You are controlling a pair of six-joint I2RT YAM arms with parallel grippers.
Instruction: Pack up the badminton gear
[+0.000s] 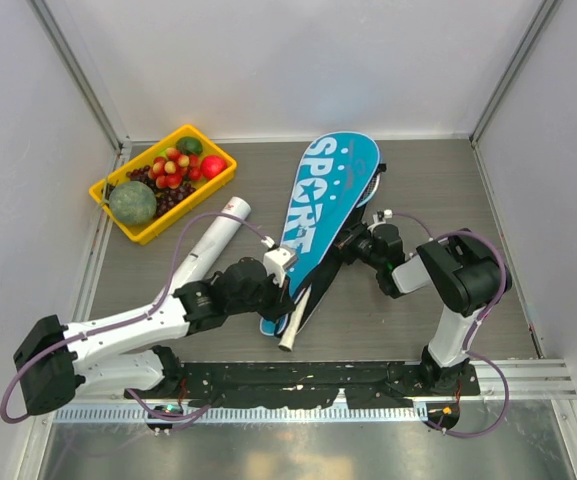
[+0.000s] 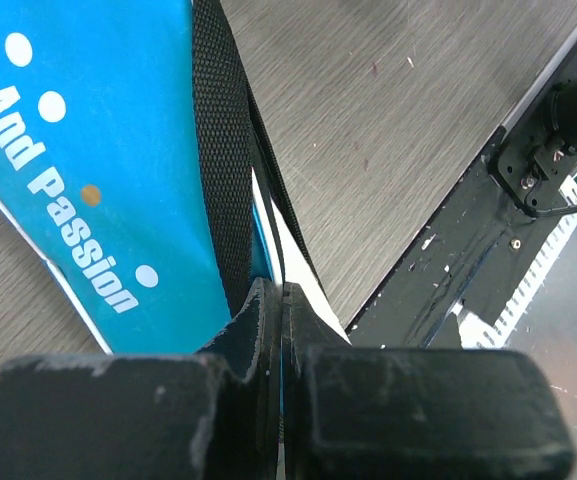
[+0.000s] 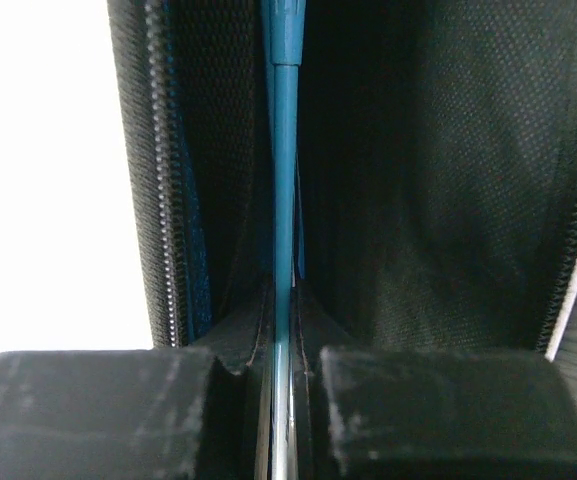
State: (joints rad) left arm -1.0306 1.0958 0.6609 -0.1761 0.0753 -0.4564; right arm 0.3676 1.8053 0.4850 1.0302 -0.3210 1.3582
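Observation:
The blue "SPORT" racket bag [image 1: 323, 210] lies slanted on the table, its black zip side open to the right. My left gripper [image 1: 280, 272] is shut on the bag's lower edge; in the left wrist view the jaws [image 2: 284, 300] pinch a thin blue layer beside the black mesh rim [image 2: 223, 150]. My right gripper [image 1: 356, 240] reaches into the open side and is shut on a racket's thin teal shaft [image 3: 284, 150] between the black linings. A white racket handle [image 1: 291, 332] sticks out of the bag's near end. The white tube [image 1: 214, 243] lies left of the bag. No shuttlecocks show.
A yellow tray [image 1: 211, 187] of fruit stands at the back left by the wall. The black base rail [image 1: 298, 380] runs along the near edge and shows in the left wrist view [image 2: 468, 270]. Walls close in on the left, right and back.

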